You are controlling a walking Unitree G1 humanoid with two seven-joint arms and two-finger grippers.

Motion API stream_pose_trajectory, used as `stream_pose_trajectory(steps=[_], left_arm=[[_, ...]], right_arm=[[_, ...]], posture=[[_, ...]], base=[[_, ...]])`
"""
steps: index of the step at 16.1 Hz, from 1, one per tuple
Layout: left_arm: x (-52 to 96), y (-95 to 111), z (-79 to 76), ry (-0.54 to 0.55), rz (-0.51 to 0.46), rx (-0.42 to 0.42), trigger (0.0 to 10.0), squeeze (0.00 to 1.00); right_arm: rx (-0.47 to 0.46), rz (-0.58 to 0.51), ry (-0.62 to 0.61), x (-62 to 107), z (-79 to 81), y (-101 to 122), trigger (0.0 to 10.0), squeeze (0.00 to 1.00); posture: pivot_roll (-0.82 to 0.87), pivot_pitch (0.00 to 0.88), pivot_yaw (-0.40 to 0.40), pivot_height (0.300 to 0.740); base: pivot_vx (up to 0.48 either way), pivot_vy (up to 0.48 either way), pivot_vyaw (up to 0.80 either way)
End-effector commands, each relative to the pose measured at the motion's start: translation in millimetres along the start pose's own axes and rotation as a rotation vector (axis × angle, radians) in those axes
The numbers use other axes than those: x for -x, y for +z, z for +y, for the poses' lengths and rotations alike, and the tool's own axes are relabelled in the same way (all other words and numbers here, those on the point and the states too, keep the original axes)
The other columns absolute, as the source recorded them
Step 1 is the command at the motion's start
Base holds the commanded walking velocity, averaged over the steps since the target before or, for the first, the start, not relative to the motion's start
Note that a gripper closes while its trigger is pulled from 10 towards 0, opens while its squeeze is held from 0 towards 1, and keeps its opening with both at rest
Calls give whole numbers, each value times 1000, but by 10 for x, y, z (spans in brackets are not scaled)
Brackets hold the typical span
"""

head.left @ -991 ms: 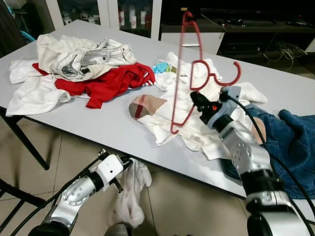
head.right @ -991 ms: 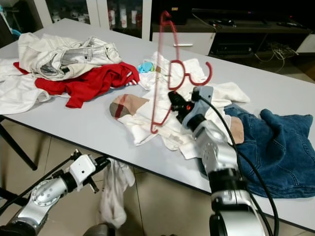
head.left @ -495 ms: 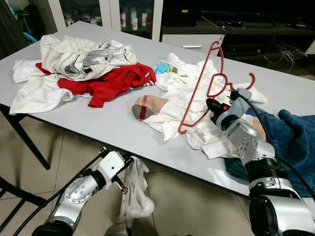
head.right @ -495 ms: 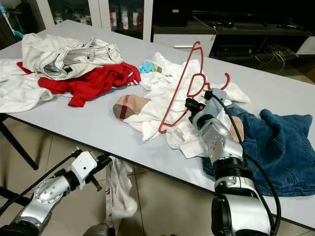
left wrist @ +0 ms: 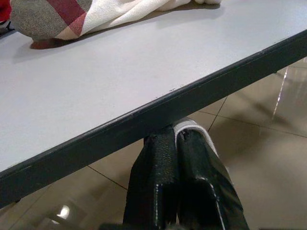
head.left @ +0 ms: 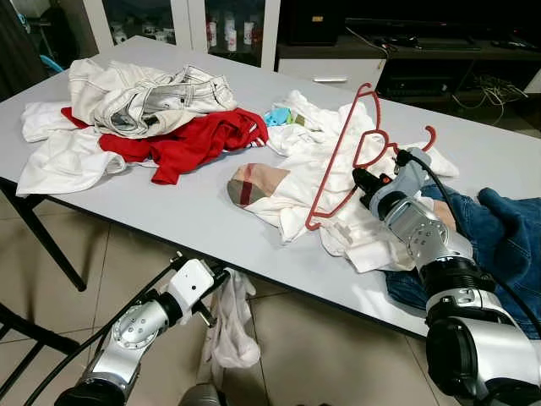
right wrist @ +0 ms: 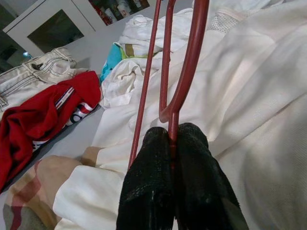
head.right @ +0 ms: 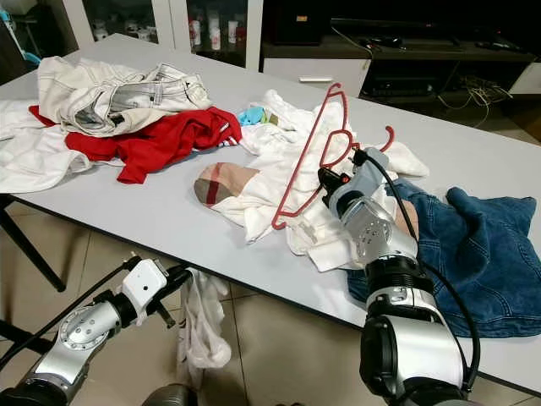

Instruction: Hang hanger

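The right gripper [head.left: 362, 182] has its two black fingers pressed together on a bar of the thin red wire hanger [head.left: 342, 152], which tilts up over the heap of white garments [head.left: 313, 182] near the grey tabletop's [head.left: 177, 216] near edge. The hanger's hook [head.left: 427, 139] rises just behind the gripper. Below that edge the left gripper [left wrist: 177, 143] pinches a limp white cloth [head.left: 230, 326], most of it hidden behind the fingers in the wrist view. A blue denim garment [head.left: 503, 237] is cut off at the right.
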State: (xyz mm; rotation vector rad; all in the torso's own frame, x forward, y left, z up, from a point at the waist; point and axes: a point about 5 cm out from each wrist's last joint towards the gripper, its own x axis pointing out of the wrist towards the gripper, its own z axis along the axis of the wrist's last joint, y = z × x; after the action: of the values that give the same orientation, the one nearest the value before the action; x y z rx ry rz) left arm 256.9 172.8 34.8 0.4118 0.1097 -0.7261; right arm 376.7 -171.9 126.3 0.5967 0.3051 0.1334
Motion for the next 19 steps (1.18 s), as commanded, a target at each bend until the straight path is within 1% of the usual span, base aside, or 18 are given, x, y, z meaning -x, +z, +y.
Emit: stream_pose_trajectory(steps=[1, 3, 4, 5, 6, 7, 8, 9, 10, 12, 13, 14, 15, 18, 19], left_arm=[[-115, 772, 385, 157, -379, -118, 0, 0], [-116, 783, 382, 157, -379, -113, 0, 0], [-122, 794, 382, 155, -381, -110, 0, 0], [-124, 798, 378, 154, -381, -108, 0, 0], [-127, 796, 369, 150, -381, -104, 0, 0], [-130, 793, 359, 147, -381, -101, 0, 0], [-133, 788, 343, 142, -379, -96, 0, 0], [-140, 767, 309, 127, -368, -77, 0, 0], [-149, 692, 232, 82, -329, -14, 0, 0], [-101, 577, 101, 32, -293, 47, 0, 0], [-60, 509, 47, 21, -272, 94, 0, 0], [-42, 477, 39, 23, -260, 112, 0, 0], [4, 393, 42, 35, -227, 148, 0, 0], [66, 327, 40, 33, -191, 170, 0, 0], [123, 257, -22, -3, -151, 179, 0, 0]], right_arm=[[2, 13, -26, 1, -32, 32, 10000, 0], [-36, 15, -27, -14, -8, 69, 10000, 0], [-70, 28, -42, -14, -20, 61, 10000, 706], [-82, 44, -61, -11, -39, 45, 10000, 922], [-88, 67, -92, -10, -66, 23, 10000, 969], [-89, 77, -114, -8, -84, 12, 10000, 929], [-94, 79, -128, -5, -95, 13, 10000, 839], [-100, 82, -136, -7, -94, 24, 10000, 855], [-103, 87, -131, -12, -68, 37, 10000, 867], [-99, 97, -114, -22, -18, 57, 10000, 827], [-96, 97, -114, -22, -8, 67, 10000, 0], [-92, 98, -113, -24, -2, 70, 10000, 0], [-77, 108, -109, -29, 18, 63, 10000, 0], [-65, 126, -107, -31, 40, 47, 10000, 0], [-60, 137, -110, -30, 43, 44, 10000, 0]], posture=[[31, 0, -60, 740], [28, 0, -60, 740], [28, 0, -59, 740], [27, 0, -59, 740], [26, 0, -58, 740], [25, 0, -58, 740], [26, 0, -58, 740], [24, 0, -57, 740], [23, 0, -56, 740], [21, 0, -55, 740], [25, 0, -56, 740], [25, 0, -56, 740], [29, 0, -59, 740], [33, 0, -63, 740], [35, 0, -63, 740]], base=[[0, 0, 0], [0, 0, 0], [0, 0, 0], [0, 0, 0], [0, 0, 0], [0, 0, 0], [0, 0, 0], [0, 0, 0], [0, 0, 0], [0, 0, 0], [0, 0, 0], [0, 0, 0], [0, 0, 0], [0, 0, 0], [0, 0, 0]])
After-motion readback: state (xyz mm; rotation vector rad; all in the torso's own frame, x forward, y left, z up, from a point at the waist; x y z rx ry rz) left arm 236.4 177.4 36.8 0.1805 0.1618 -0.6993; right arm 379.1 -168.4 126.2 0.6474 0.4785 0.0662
